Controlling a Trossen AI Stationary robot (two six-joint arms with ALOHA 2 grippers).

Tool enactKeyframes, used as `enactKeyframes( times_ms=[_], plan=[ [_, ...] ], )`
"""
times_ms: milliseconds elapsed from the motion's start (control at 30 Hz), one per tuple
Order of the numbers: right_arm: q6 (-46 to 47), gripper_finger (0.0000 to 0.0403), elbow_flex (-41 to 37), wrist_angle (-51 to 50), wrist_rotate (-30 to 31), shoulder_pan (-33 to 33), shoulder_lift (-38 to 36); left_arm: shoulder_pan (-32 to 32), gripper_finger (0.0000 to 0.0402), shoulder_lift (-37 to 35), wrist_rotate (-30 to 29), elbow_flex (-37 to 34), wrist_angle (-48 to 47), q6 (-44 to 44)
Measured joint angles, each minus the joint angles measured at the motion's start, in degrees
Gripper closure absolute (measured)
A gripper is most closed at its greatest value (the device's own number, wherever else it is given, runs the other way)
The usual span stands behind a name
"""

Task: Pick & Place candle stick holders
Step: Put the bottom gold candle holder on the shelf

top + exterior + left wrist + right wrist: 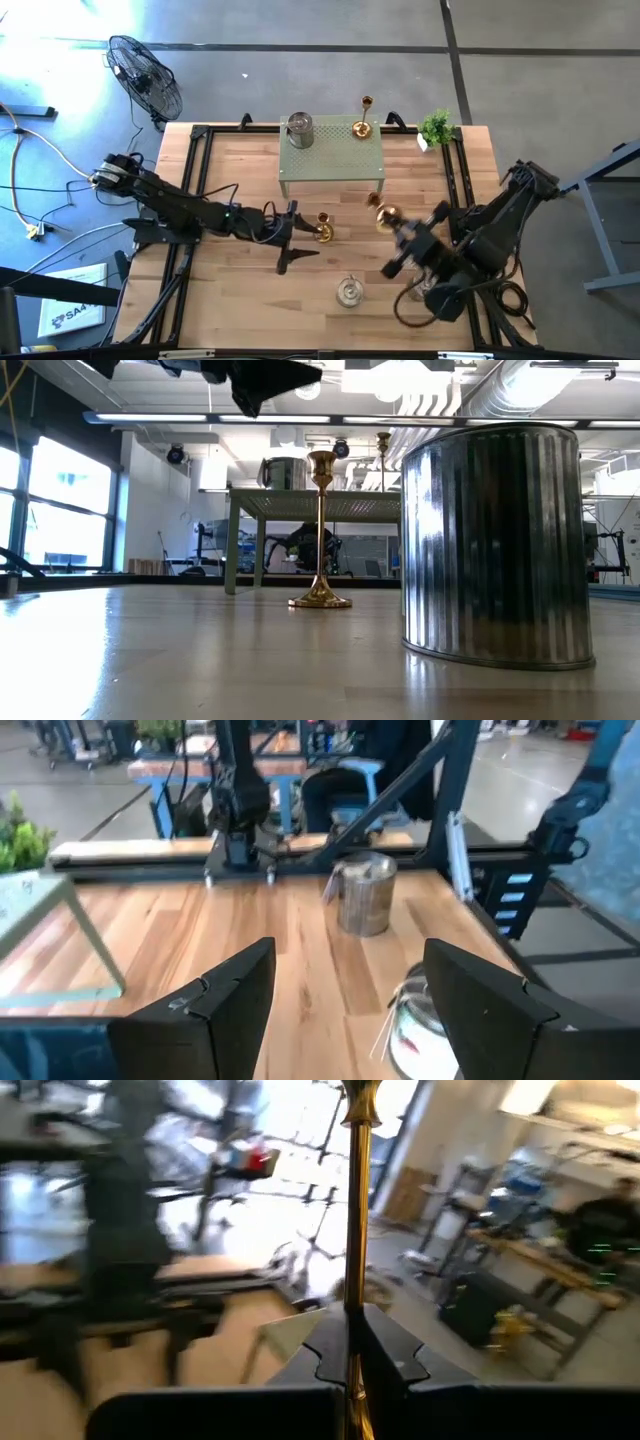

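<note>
From above, the right end effector (400, 243) hangs over the right middle of the table (230, 290), clamped on a gold holder (386, 216) whose round base shows just beyond the fingers. The left end effector (288, 237) sits at the table's middle, just left of a second gold holder (323, 228) standing on the wood. A silver holder (349, 291) stands near the front edge. On the green stand (335, 160) at the far side sit another silver holder (299, 129) and a third gold holder (362, 124); a small plant (436, 127) is at the far right corner.

At table height, the standing gold holder (320, 530) is upright on its base, and the near silver one (495, 545) fills the right.

The left wrist camera shows that arm's fingers (215, 1010) spread apart with nothing between them, and a silver holder (365, 895) farther off.

The right wrist camera shows the thin gold stem (357, 1210) pinched between closed fingers (330, 1345).

The step in hand looks like carrying the gripped holder toward its spot. Next it needs to be lowered upright, base flat, before release.
</note>
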Motion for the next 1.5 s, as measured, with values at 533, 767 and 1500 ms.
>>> enactKeyframes(
  times_ms=[533, 767, 1500],
  plan=[
    [34.8, 0.0402, 0.0, -39.5, 2.1, -3.9, -5.4, 6.5, 0.0152, -26.5, -4.8, 0.0, -21.6, 9.5],
    [31.4, 0.0403, -3.6, -42.3, 2.2, -7.5, -10.1, 19.6, 0.0152, -30.1, 6.2, 0.0, -25.6, 9.8],
    [28.6, 0.0402, -42.9, -11.0, -0.5, -5.1, -33.3, 38.0, 0.0152, -15.8, 26.8, -4.8, -11.1, 9.6]
  ],
)
